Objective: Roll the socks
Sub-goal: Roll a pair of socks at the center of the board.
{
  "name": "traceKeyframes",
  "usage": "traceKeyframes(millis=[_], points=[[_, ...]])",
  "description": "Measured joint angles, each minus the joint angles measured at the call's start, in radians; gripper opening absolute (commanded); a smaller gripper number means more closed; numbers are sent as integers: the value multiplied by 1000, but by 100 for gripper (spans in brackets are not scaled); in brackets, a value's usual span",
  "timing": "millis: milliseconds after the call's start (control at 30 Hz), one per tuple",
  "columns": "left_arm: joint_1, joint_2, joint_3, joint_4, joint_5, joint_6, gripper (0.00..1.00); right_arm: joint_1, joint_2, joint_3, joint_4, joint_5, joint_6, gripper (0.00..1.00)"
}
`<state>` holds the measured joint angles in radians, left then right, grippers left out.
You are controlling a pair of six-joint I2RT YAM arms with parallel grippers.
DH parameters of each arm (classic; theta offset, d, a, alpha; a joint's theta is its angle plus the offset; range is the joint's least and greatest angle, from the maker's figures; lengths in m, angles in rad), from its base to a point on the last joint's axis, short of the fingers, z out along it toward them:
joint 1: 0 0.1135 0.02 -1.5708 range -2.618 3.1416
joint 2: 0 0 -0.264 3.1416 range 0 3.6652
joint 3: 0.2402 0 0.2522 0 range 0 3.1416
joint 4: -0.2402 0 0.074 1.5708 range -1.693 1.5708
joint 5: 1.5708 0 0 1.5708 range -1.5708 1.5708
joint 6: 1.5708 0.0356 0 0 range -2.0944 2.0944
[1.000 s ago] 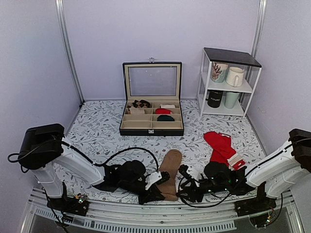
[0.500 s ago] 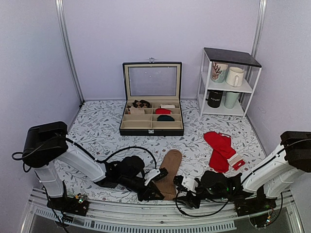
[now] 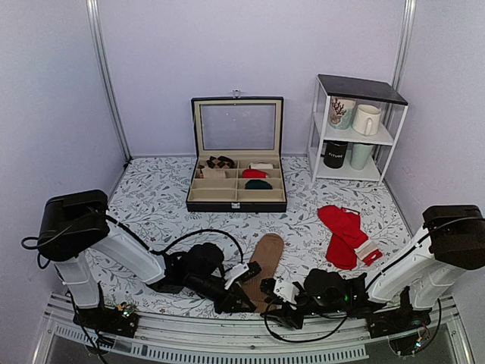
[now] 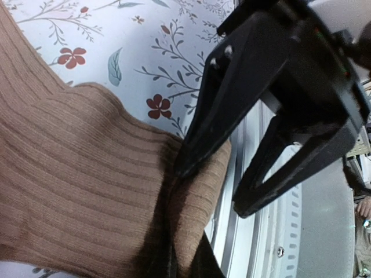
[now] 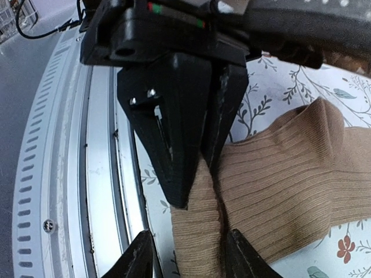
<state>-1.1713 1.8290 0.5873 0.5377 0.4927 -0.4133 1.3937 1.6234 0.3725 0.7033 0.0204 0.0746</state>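
Note:
The tan-brown ribbed socks (image 3: 265,258) lie flat and long on the floral table, near end towards the arms. In the right wrist view my right gripper (image 5: 197,185) is closing on a raised fold of the socks (image 5: 278,174) at their near edge. In the left wrist view my left gripper (image 4: 210,191) is nearly shut. Its fingertips pinch the socks' near edge. In the top view the left gripper (image 3: 244,297) and right gripper (image 3: 269,299) meet at the socks' near end.
An open black case (image 3: 236,199) with small sock rolls stands at the back centre. Red socks with a white tag (image 3: 345,231) lie to the right. A white shelf with mugs (image 3: 356,129) stands back right. The metal rail (image 3: 227,334) runs just below the grippers.
My right arm has moved left along the near edge to the socks' near end and is now closing on a fold there. My left gripper has stayed at that end, shifting only slightly.

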Motion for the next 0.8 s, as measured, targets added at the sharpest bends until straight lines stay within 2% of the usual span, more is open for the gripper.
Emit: traceKeyframes(millis=[233, 267, 300, 400, 467, 600, 667, 800], points=[[5, 6, -5, 19, 12, 0, 0, 2, 51, 0, 17, -6, 54, 13], [5, 6, -6, 20, 11, 0, 2, 2, 56, 0, 24, -5, 66, 9], [5, 6, -6, 21, 11, 0, 12, 2, 59, 0, 29, -2, 74, 7], [5, -7, -10, 10, -4, 4, 25, 1, 60, 0, 35, -6, 103, 5], [-2, -34, -9, -21, -32, 17, 46, -10, 59, -1, 36, -31, 131, 5], [-36, -135, -16, -118, -181, 64, 57, -61, 59, -10, 41, -121, 195, 5], [-61, -184, -27, -165, -286, 98, 58, -90, 59, -13, 42, -177, 227, 5], [-127, -296, -80, -156, -455, 180, 63, -151, 91, 0, 51, -317, 301, 6]])
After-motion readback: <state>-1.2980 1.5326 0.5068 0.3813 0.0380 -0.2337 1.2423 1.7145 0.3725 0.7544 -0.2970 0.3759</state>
